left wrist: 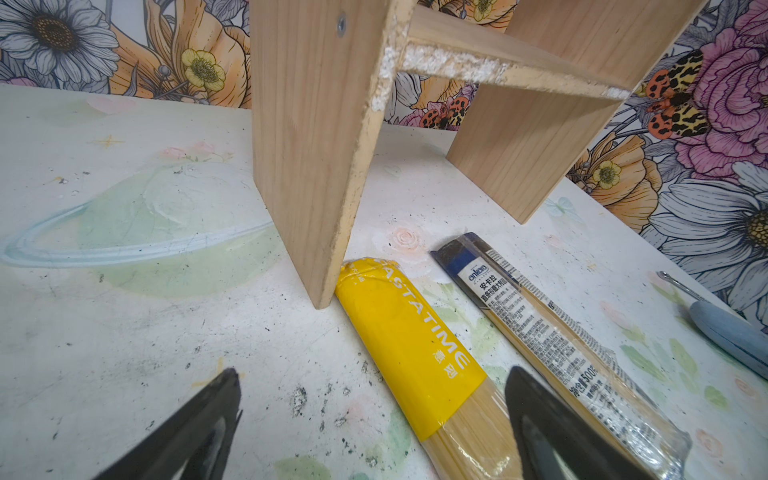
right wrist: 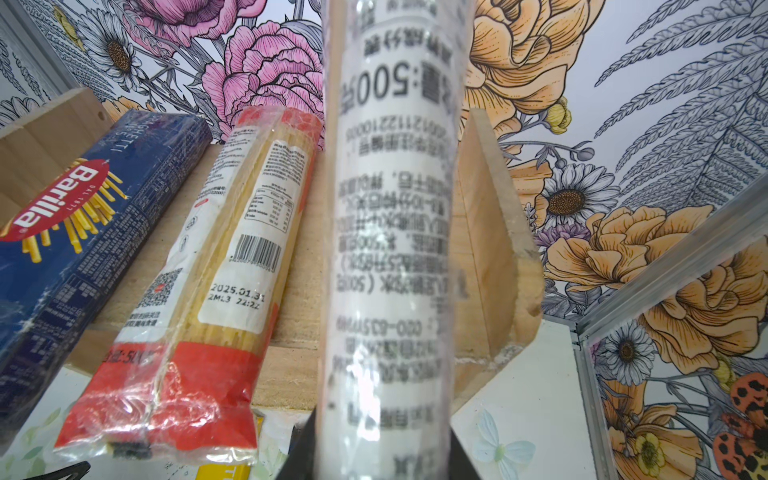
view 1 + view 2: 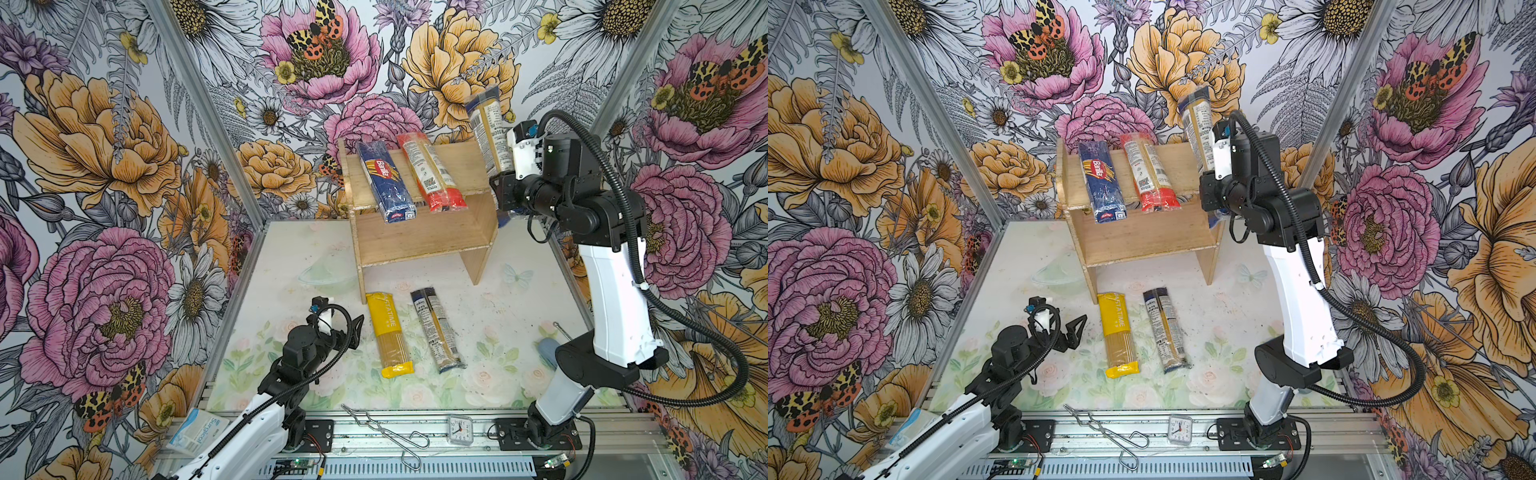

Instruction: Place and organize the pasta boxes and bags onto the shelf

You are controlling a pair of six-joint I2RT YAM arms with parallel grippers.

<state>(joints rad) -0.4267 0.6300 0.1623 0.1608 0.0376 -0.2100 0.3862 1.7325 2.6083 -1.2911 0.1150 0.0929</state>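
The pale wooden shelf [image 3: 415, 241] stands at the back of the table. Across its top board lie a dark blue Barilla box [image 3: 386, 183] and a red-ended clear pack [image 3: 432, 172]. My right gripper [image 3: 500, 176] is shut on a clear pack with dark ends [image 3: 486, 120]. It holds the pack tilted upward above the shelf's right end, and in the right wrist view the pack [image 2: 390, 232] fills the middle. On the table in front lie a yellow pack [image 3: 388, 332] and another clear dark-ended pack [image 3: 436, 328]. My left gripper [image 1: 374, 382] hangs open beside the yellow pack [image 1: 411, 349].
Metal tongs [image 3: 382, 432], a small clock [image 3: 459, 430] and a white-blue Surgical packet [image 3: 197, 432] lie along the front rail. A grey-blue handled tool [image 3: 548, 349] lies by the right arm's base. Aluminium frame posts and floral walls close in the table.
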